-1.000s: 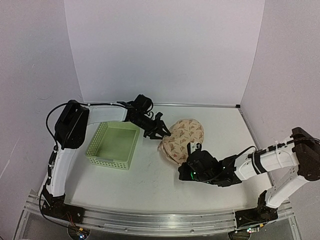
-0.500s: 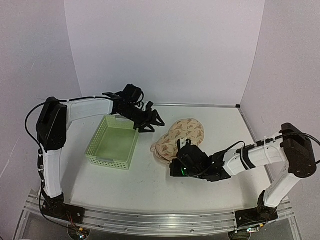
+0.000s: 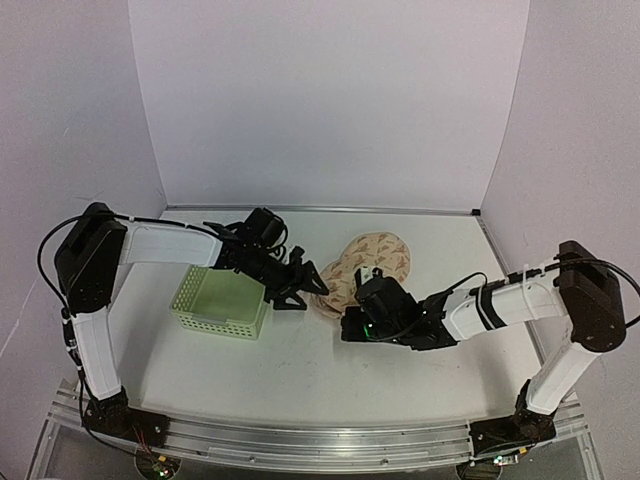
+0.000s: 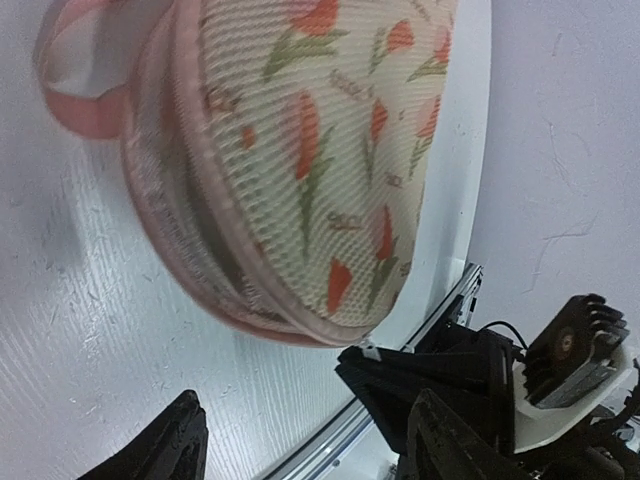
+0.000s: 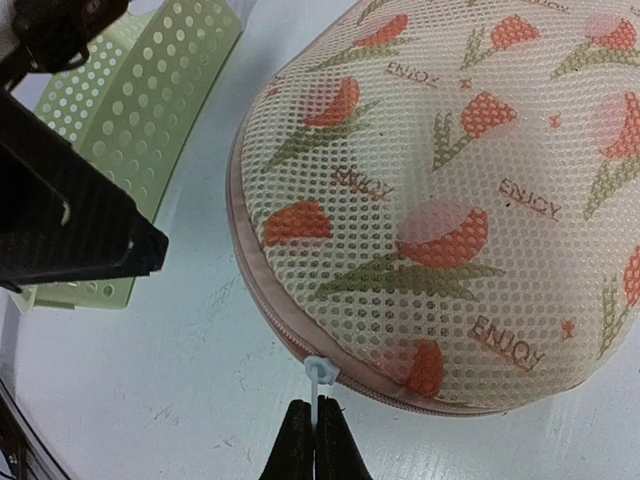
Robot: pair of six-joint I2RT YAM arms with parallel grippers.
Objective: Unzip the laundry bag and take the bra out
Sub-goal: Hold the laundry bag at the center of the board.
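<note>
The laundry bag (image 3: 372,262) lies mid-table: beige mesh with red-and-green tulip print and pink zip edging. It fills the left wrist view (image 4: 320,170), its pink loop (image 4: 80,70) at top left, and the right wrist view (image 5: 450,190). My right gripper (image 3: 348,312) is at the bag's near left edge. It is shut on the white zip pull (image 5: 320,372), pinched between its fingertips (image 5: 316,440). My left gripper (image 3: 300,292) is open and empty just left of the bag, fingers spread (image 4: 160,445). No bra is in view.
A light green lattice basket (image 3: 225,290) stands left of the bag, under the left forearm; it also shows in the right wrist view (image 5: 150,110). White walls enclose the table at the back and sides. A metal rail runs along the near edge.
My left arm has moved a little forward by the bag's left end. My right gripper has moved left along the bag's near edge, and the bag has shifted.
</note>
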